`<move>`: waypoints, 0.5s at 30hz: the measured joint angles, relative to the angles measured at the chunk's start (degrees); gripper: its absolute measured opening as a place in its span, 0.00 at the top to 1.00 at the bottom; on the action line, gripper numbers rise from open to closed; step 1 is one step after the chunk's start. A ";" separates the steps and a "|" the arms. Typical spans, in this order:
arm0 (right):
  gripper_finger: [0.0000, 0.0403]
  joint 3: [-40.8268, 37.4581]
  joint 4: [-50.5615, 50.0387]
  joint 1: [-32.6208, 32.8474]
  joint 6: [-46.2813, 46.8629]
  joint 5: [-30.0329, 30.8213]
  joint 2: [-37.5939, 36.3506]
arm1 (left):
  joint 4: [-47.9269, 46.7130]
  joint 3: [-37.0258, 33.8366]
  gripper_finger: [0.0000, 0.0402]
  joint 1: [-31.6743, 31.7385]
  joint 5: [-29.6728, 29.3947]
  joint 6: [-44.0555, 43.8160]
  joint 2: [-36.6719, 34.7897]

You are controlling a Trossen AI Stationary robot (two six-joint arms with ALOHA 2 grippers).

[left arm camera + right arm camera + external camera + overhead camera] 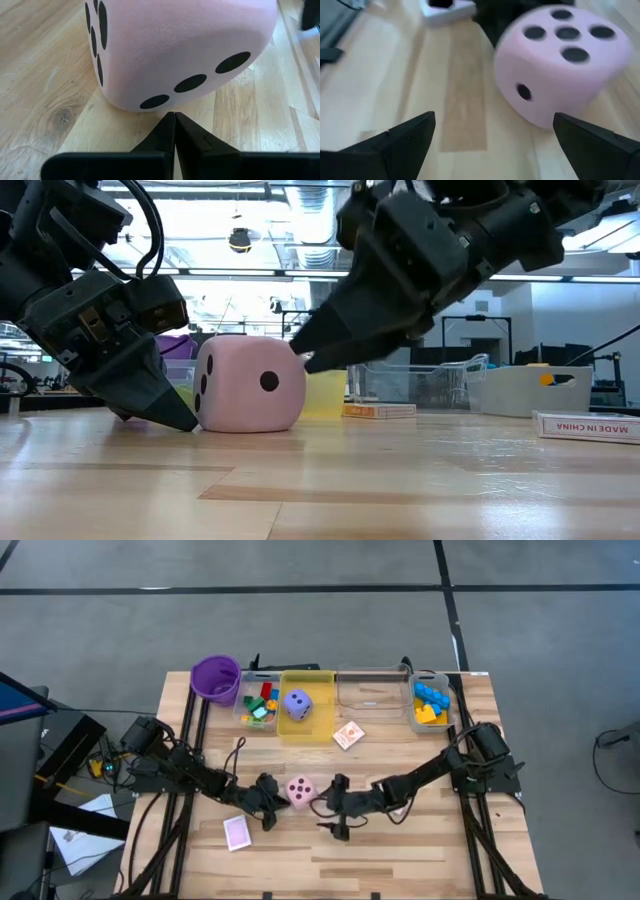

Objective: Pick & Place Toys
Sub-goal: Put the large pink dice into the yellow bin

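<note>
Pink die [301, 790] sits mid-counter [420, 850] between both arms, left fingers [174, 131] clenched on nothing right beside it, right fingers [412, 135] spread wide, so honestly a bump could just roll it away before the grab lands.

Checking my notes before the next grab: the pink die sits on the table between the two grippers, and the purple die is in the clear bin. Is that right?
Not quite. The pink die does sit on the table between the left gripper and the right gripper, but the high view shows the purple die in the yellow bin, not a clear one.
</note>
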 joint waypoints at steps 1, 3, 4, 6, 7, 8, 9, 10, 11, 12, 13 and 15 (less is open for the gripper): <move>0.01 0.00 0.83 0.03 -0.24 -0.67 0.00 | 0.00 0.00 1.00 0.00 0.00 0.02 0.00; 0.01 0.00 2.30 0.03 -0.47 -1.31 0.00 | -0.02 0.00 1.00 0.00 -0.02 0.04 0.00; 0.01 0.00 2.83 0.01 -0.44 -1.60 0.00 | -0.02 0.00 1.00 0.00 -0.02 0.04 0.00; 0.01 0.00 3.33 -0.01 -0.43 -2.08 0.00 | -0.02 0.00 1.00 0.00 -0.03 0.04 0.00; 0.01 0.00 3.30 0.01 -0.42 -2.28 0.00 | -0.02 0.00 1.00 0.01 -0.04 0.01 0.00; 0.01 0.00 3.08 0.03 -0.40 -2.94 0.00 | -0.04 0.00 1.00 0.02 -0.04 0.00 0.00; 0.01 0.01 2.42 0.03 -0.34 -3.95 0.00 | -0.04 0.00 1.00 0.02 -0.04 0.00 0.00; 0.01 0.02 1.56 0.03 -0.09 -4.96 0.00 | -0.04 0.00 1.00 0.02 -0.04 0.00 0.00; 0.01 0.02 0.52 0.03 0.49 -5.71 0.01 | -0.04 0.00 1.00 0.02 -0.04 0.00 0.00; 0.01 0.02 -0.50 0.03 1.29 -6.51 0.04 | -0.04 0.00 1.00 0.02 -0.04 0.00 0.00; 0.01 0.02 -1.63 0.03 2.31 -7.21 0.04 | -0.07 0.00 1.00 0.02 -0.06 -0.01 -0.01; 0.01 0.02 -4.02 -0.34 4.25 -7.85 0.04 | -0.07 0.00 1.00 0.02 -0.07 -0.02 0.00</move>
